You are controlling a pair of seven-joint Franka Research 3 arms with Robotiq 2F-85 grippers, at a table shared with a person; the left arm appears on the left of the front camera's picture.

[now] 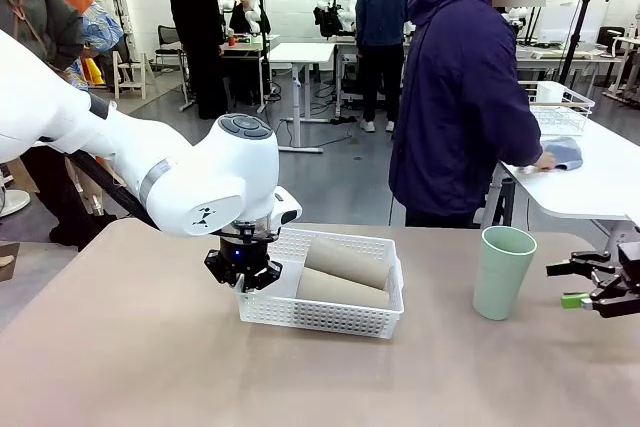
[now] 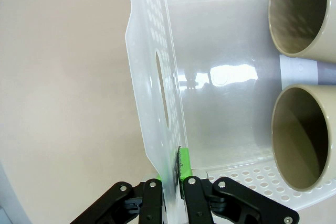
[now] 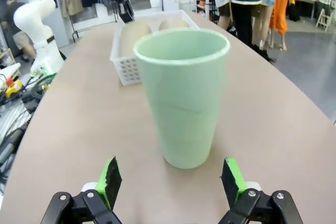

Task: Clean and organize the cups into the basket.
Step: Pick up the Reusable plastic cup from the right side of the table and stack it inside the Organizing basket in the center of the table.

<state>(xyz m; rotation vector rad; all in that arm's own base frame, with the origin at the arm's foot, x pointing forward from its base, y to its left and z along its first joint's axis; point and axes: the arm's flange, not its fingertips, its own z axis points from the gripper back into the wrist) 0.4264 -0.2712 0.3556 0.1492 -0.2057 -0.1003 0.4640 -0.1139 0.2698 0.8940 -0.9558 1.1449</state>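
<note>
The white perforated basket (image 1: 330, 315) sits mid-table with two tan cups (image 1: 345, 262) (image 1: 338, 290) lying side by side in it. In the left wrist view their open mouths (image 2: 302, 11) (image 2: 300, 137) face the camera over the basket's bare floor (image 2: 220, 77). My left gripper (image 1: 243, 272) (image 2: 173, 177) is shut on the basket's left end wall, beside the handle cutout. The mint green cup (image 1: 503, 272) (image 3: 181, 95) stands upright to the right of the basket. My right gripper (image 1: 585, 284) (image 3: 172, 177) is open just short of the green cup, lined up with it, not touching it.
A person in a dark blue hoodie (image 1: 460, 97) stands at the far edge, turned toward a white side table (image 1: 600, 182) that carries a wire basket (image 1: 560, 107). Bare tabletop lies in front of the basket and around the green cup. The basket (image 3: 128, 56) lies beyond the cup.
</note>
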